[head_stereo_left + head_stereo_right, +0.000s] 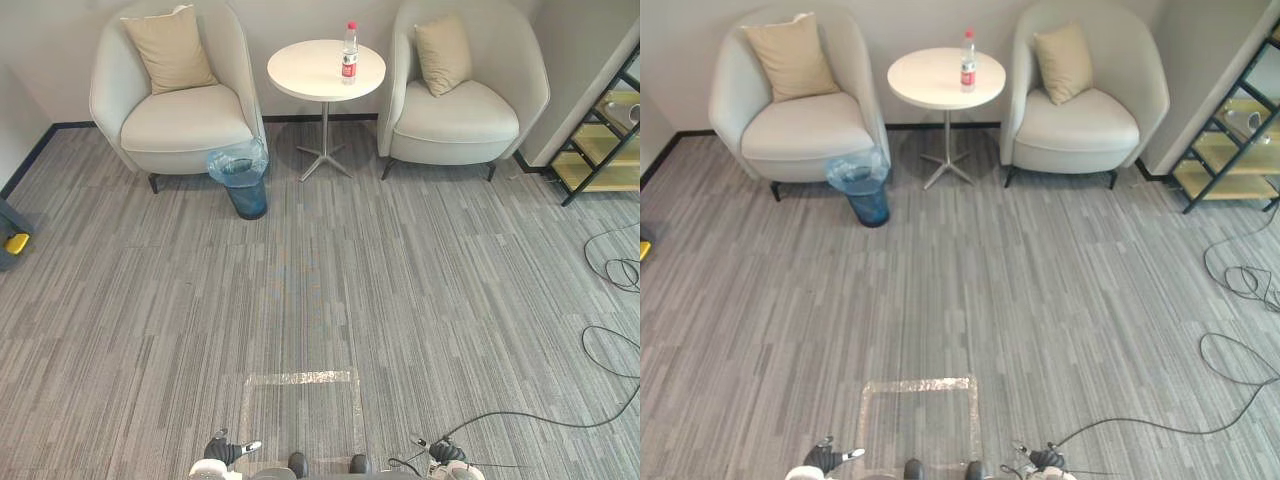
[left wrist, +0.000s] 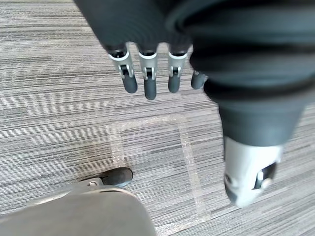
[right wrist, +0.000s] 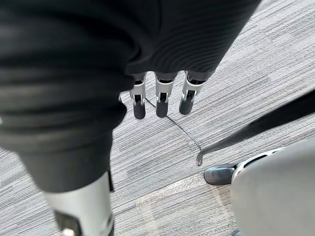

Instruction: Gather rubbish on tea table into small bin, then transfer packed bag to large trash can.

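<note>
Here the left hand (image 2: 147,81) and right hand (image 3: 161,101) hang released and empty. Bottle (image 1: 349,55), table (image 1: 310,72) and bin (image 1: 246,196) stand well ahead of them; best walk close before reaching.

Grey carpet (image 1: 450,300), streaked in light and dark stripes. The left armchair (image 1: 185,125) and right armchair (image 1: 470,110) are cream, each with a tan cushion (image 1: 170,48). The round table (image 1: 310,72) is white. The clear bottle (image 1: 349,55) has a red cap and red label. The bin (image 1: 246,195) is blue, its bag (image 1: 232,160) a pale see-through blue. The tape (image 1: 300,378) is shiny and clear; the shelf (image 1: 600,140) is black with yellowish boards. The left hand (image 2: 150,81) and right hand (image 3: 161,101) have silver fingers, dark tips and black ribbed covers.
</note>
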